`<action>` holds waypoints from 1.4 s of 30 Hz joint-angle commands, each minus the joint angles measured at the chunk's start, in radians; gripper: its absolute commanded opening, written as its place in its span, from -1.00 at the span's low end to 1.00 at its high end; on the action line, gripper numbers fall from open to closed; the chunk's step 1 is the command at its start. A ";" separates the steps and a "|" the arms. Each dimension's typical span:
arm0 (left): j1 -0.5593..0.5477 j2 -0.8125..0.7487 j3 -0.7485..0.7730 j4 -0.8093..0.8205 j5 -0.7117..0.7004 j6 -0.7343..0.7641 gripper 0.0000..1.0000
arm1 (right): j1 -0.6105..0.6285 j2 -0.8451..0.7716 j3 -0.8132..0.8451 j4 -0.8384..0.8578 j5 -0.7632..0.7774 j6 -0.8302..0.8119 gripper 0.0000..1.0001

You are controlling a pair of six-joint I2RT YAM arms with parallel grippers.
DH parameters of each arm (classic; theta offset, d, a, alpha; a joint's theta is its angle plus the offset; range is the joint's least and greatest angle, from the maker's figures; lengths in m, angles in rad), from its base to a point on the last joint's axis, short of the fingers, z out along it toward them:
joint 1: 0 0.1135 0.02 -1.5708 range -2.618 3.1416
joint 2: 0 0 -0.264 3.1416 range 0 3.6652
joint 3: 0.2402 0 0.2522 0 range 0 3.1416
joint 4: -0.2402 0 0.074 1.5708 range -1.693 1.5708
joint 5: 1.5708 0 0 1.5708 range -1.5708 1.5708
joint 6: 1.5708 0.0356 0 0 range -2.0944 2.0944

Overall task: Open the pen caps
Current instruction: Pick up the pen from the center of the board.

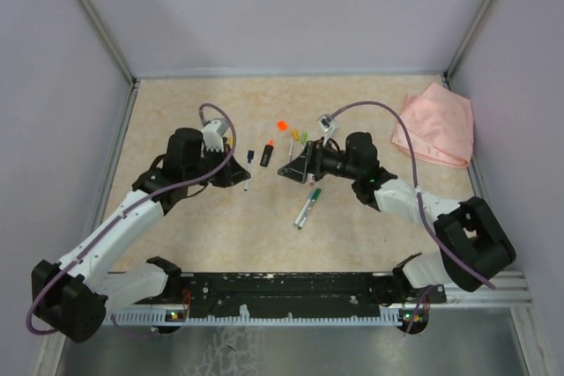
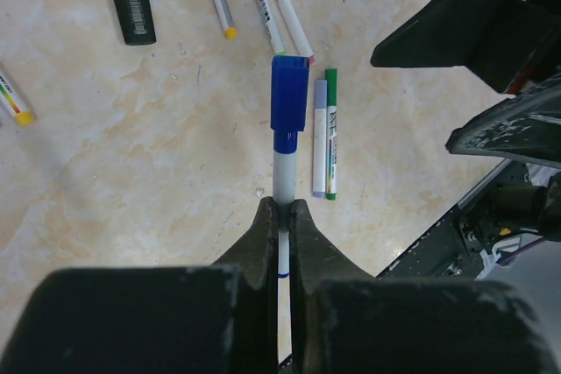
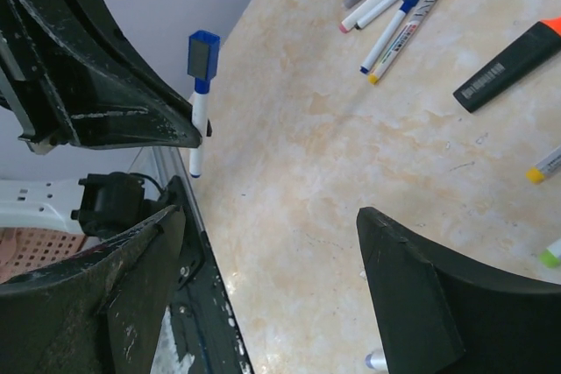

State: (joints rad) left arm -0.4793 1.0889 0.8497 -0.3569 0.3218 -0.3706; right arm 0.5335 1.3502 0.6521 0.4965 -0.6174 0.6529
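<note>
While L fingers (image 2: 259, 247) clamp pen (image 2: 282, 172), R fingers (image 3: 412, 286) wide

Left wrist view: slim white plastic pen barrel (image 2: 282, 172) under blue plastic cap (image 2: 289, 94), lower stretch hidden between black fingers (image 2: 254, 251) of left gripper (image 2: 282, 209). Thick black plastic marker (image 2: 131, 2) cut by top edge; yellow-tipped white pen (image 2: 14, 102) cut by left edge.
Right wrist view: black plastic highlighter with orange end (image 3: 500, 72) clipped by right edge; grey pen tip (image 3: 377, 360), rest behind finger (image 3: 429, 295) of right gripper (image 3: 272, 216).
Top view: print on pens too small to read.
</note>
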 commanded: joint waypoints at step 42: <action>0.091 -0.139 -0.239 0.727 0.064 -0.440 -1.00 | 0.192 0.095 0.278 -0.129 0.061 -0.063 0.59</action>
State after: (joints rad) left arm -0.3954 0.9344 0.6178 0.2489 0.3561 -0.7898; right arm 0.7116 1.4143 0.8505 0.3820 -0.5686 0.6090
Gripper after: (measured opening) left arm 0.016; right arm 0.798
